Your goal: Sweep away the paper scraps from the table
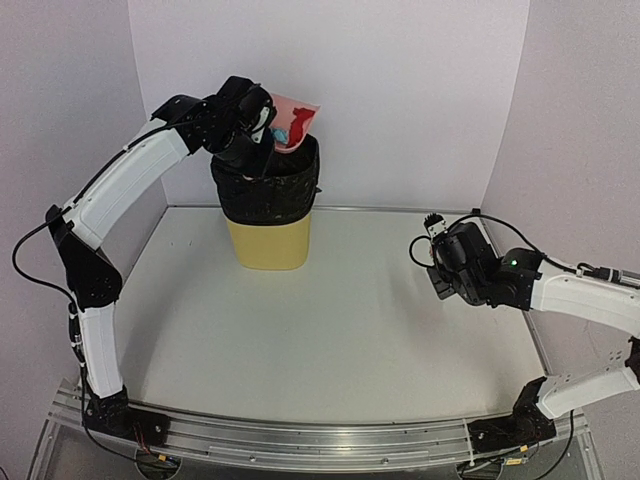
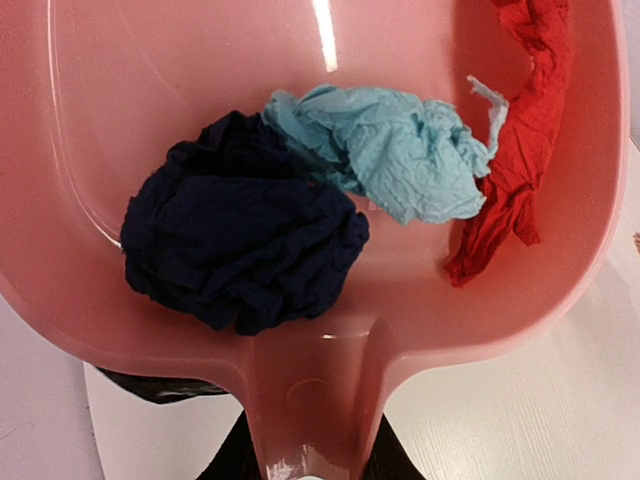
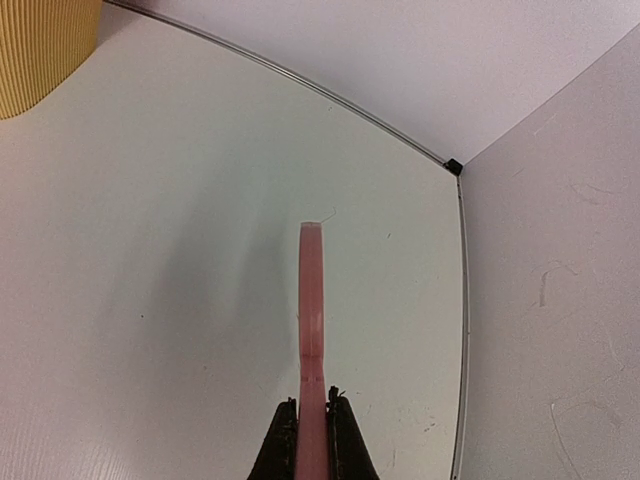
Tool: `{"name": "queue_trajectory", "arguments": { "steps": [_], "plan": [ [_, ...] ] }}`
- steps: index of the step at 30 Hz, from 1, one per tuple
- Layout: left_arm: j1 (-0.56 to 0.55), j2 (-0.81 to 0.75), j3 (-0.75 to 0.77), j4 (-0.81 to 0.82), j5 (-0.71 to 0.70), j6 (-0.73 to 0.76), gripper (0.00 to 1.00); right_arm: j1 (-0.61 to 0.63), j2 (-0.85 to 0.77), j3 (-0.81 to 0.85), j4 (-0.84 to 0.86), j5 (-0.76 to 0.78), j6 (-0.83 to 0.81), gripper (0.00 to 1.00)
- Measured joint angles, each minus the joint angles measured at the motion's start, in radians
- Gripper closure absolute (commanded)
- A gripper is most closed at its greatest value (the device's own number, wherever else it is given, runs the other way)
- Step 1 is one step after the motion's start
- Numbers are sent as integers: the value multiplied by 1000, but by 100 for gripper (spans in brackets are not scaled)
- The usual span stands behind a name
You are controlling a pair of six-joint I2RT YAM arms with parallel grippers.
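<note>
Left gripper [image 1: 262,125] clamping dustpan [image 2: 330,390] over bin [image 1: 266,200], upper centre; tilting off-rim is risking paper scraps [image 2: 240,245] spilling. Right gripper [image 3: 312,445] pinching brush [image 3: 312,300].

Pink dustpan [image 1: 304,110] over black-lined yellow bin [image 1: 268,246]

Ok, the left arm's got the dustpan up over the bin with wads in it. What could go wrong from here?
1. The red wad lies along the side wall of the dustpan, so on tipping it may fall outside the yellow bin.
2. The pan hangs close to the black liner; the left gripper could snag it and pull it loose.
</note>
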Motion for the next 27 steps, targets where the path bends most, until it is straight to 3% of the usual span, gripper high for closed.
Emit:
{"name": "queue_trajectory", "arguments": {
  "steps": [15,27],
  "plan": [
    [68,-27,11,53,-260,150,99,0,0,0,-22,0,32,100],
    [68,-12,-73,306,-557,452,99,0,-14,0,-31,0,35,100]
  ]
}}
